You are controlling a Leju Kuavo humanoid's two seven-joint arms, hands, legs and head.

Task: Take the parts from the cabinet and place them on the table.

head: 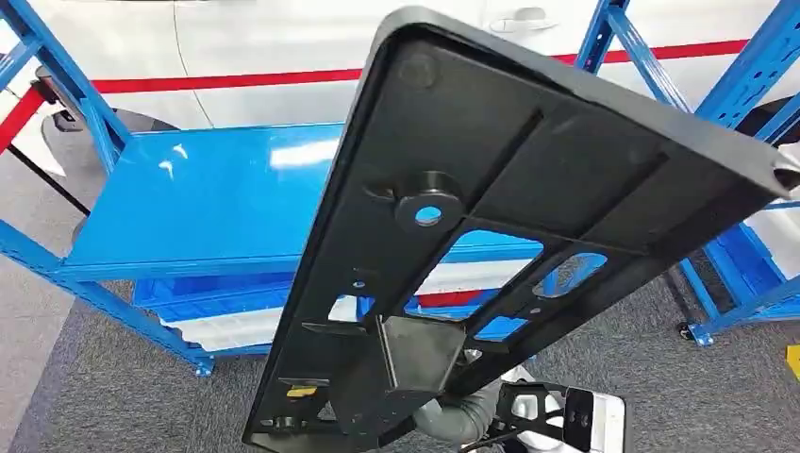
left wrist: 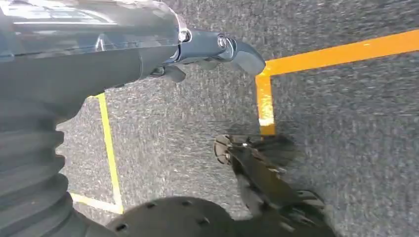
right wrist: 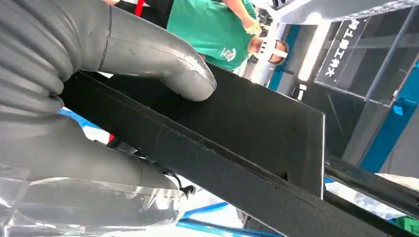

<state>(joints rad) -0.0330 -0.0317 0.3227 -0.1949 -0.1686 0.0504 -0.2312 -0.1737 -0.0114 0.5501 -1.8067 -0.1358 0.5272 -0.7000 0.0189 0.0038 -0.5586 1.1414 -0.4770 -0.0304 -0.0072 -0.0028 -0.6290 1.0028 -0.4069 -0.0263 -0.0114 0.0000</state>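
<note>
The large panel part [head: 528, 179] ran slantwise across the head view from lower left to upper right, in front of everything else; the right hand [head: 458, 415] sat at its lower end near the bottom centre of the frame, thumb [right wrist: 168, 69] pressed on the panel's face; behind the panel, at left and centre, stood the shelf rack [head: 208, 198], with a car body [head: 264, 47] behind it along the top; another rack [head: 745, 264] stood at right; the left hand [left wrist: 212, 54] hung over the floor [left wrist: 346, 123], beside a taped corner line [left wrist: 267, 98].
</note>
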